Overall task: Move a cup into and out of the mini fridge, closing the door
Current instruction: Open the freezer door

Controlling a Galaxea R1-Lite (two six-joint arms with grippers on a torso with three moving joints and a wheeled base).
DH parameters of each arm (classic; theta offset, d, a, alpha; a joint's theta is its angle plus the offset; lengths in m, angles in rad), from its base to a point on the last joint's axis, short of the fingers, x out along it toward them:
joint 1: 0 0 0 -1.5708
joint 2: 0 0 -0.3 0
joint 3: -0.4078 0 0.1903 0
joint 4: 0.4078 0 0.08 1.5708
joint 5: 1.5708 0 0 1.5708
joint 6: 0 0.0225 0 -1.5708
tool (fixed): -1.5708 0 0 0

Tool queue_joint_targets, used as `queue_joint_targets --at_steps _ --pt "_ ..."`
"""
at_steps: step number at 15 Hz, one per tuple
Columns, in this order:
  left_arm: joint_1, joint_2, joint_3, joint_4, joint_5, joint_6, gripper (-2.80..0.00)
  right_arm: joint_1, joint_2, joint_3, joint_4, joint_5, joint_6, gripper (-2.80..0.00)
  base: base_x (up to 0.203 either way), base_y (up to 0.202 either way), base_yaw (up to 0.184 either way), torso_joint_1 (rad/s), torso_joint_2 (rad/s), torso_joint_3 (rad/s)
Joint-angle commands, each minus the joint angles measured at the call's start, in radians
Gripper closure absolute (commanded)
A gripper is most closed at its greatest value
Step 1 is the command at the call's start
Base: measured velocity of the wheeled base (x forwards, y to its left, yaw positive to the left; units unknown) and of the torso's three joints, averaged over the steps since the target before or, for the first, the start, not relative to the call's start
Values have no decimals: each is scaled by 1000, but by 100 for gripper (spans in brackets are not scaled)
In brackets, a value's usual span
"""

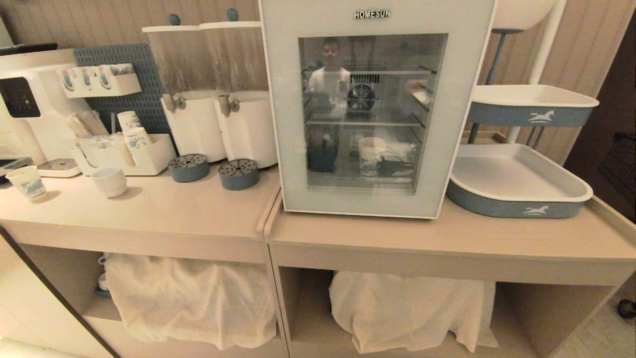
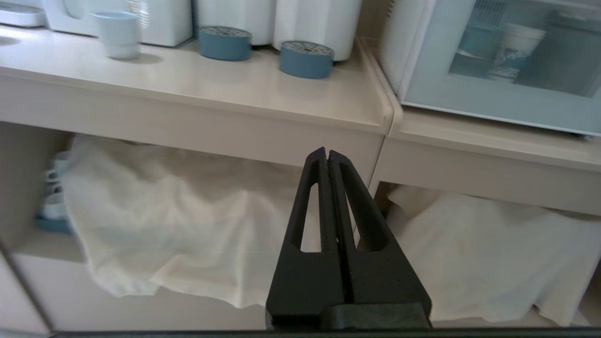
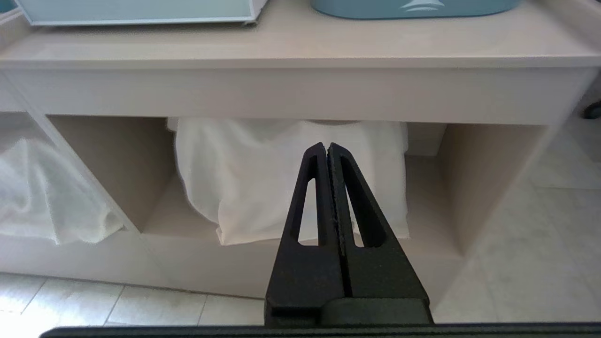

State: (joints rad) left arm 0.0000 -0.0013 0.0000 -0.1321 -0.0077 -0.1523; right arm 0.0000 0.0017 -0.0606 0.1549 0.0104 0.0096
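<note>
Both pincers hang low in front of the counter, each with its two black fingers pressed flat together and nothing between them. From its own wrist view the left gripper points at the front edge of the counter, near the seam where the two counter sections meet, with a white cloth draped in the open shelf below. The right gripper points at the shelf opening under the right-hand section, where a second white cloth lies. Neither pincer appears in the head view.

Up on the counter stands the mini fridge, and the door sits flush against it, closed. Through the glass, the cup stands upright on the bottom wire shelf, roughly in the middle, with the rear fan higher up behind it. The cup is well apart from both pincers: it is above them, behind the closed glass, up and to the right of the left one.

Left of the fridge are two blue drip trays, a plain white rounded cup and a printed paper cup. Right of it sits a blue-sided tray.
</note>
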Motion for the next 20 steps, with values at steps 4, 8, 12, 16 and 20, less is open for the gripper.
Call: queue_joint_targets --at_steps 4,8,12,16,20 --pt "-2 -3 40 0 0 0 0 -2 1 -1 0 0 1 0 2 5 -110 2 3 3" --pt "0 -3 40 0 0 0 0 -2 1 -1 0 0 1 0 1 2 -43 2 1 2" --pt "0 -3 40 0 0 -1 0 -2 1 -1 0 0 1 0 0 0 0 0 0 0" --pt "-2 -3 40 0 0 -1 0 -2 1 -1 0 0 1 0 0 0 0 0 0 0" --pt "0 -3 40 0 0 -1 0 -2 1 -1 0 0 1 0 0 0 0 0 0 0"
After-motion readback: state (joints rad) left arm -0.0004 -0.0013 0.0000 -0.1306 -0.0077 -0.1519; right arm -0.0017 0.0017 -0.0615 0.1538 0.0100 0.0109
